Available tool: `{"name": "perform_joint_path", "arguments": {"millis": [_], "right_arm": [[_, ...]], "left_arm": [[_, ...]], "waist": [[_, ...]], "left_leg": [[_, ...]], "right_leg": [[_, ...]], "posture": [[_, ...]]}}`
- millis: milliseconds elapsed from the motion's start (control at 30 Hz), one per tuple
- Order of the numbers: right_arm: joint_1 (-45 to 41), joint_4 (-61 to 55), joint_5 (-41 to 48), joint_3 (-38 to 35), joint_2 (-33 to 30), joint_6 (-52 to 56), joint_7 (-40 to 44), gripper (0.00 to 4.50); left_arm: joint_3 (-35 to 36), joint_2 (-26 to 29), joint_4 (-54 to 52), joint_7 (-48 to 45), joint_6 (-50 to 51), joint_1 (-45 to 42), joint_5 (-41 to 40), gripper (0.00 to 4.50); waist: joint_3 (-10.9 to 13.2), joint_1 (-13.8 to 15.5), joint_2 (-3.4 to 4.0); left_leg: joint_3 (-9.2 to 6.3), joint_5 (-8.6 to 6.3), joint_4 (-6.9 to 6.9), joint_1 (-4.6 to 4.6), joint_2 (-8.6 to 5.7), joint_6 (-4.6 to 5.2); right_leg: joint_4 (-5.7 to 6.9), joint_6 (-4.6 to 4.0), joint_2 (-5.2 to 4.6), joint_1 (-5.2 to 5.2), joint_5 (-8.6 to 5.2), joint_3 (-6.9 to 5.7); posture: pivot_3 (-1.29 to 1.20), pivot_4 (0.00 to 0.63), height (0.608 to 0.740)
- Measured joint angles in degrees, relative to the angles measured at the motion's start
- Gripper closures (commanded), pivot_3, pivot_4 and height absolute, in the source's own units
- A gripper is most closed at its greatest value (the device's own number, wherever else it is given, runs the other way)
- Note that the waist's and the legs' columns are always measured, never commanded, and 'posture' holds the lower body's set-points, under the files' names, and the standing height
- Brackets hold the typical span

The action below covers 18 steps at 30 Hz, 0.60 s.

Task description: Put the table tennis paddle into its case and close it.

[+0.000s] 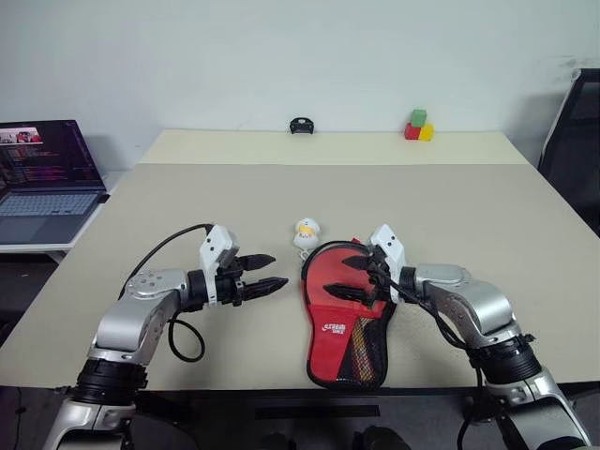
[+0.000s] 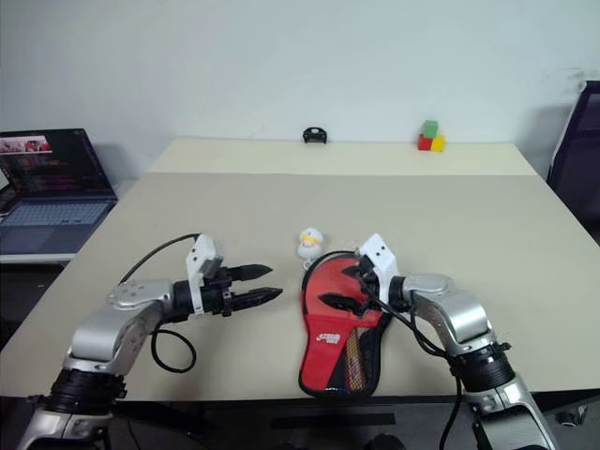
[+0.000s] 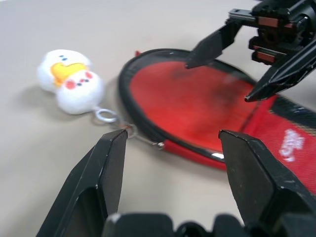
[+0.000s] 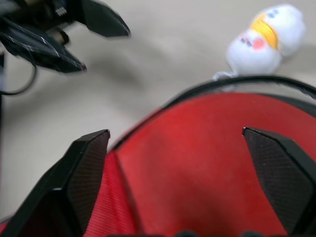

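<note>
The case (image 1: 342, 330) lies near the table's front edge, red side up with its white logo and mesh pocket toward me. Its round end is unzipped, ringed by the black zipper edge (image 3: 129, 106). Inside that ring shows a smooth red round face, the table tennis paddle (image 1: 319, 279); its handle is hidden in the case. My right gripper (image 1: 339, 277) hovers open just over the red face, nothing between its fingers. My left gripper (image 1: 279, 269) is open to the left of the case, pointing at its round end, a little apart from it.
A small white and yellow plush charm (image 1: 306, 234) lies just beyond the case, linked by a ring to the zipper. At the far table edge are a black object (image 1: 301, 125) and coloured blocks (image 1: 418, 126). A laptop (image 1: 47, 178) stands left; a black chair (image 1: 577, 141) right.
</note>
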Motion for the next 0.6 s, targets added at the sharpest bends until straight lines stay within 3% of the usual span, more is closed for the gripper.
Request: {"name": "perform_joint_path", "arguments": {"millis": [267, 567, 600], "right_arm": [[-0.7, 5.8, -5.2, 2.5, 1.1, -5.4, -0.4, 0.02], [-0.3, 7.3, -7.7, 2.6, 2.5, -7.9, -1.7, 0.02], [-0.2, 7.2, -7.8, 2.6, 2.6, -8.0, -1.8, 0.0]], "left_arm": [[-0.1, -4.5, 9.1, 6.6, -3.7, -8.1, 4.8, 1.26], [-1.3, -13.3, 30.9, 10.9, -4.0, -26.4, 9.3, 1.26], [-1.5, -14.1, 34.4, 11.1, -4.4, -28.4, 10.1, 1.1]], "waist": [[0.0, 0.1, -0.02], [0.0, 0.0, -0.06], [0.0, -0.1, -0.06]], "left_leg": [[0.0, 0.0, 0.02, -0.01, -0.02, -0.01], [0.01, 0.01, 0.08, -0.02, -0.04, -0.01], [0.02, 0.01, 0.07, -0.01, -0.04, -0.01]], "right_leg": [[0.01, 0.0, 0.02, 0.0, 0.0, -0.04], [0.02, 0.01, 0.08, 0.01, 0.0, -0.06], [0.03, 0.01, 0.11, 0.01, 0.0, -0.1]], "posture": [[0.0, 0.15, 0.74], [0.0, 0.15, 0.74], [0.0, 0.15, 0.74]]}}
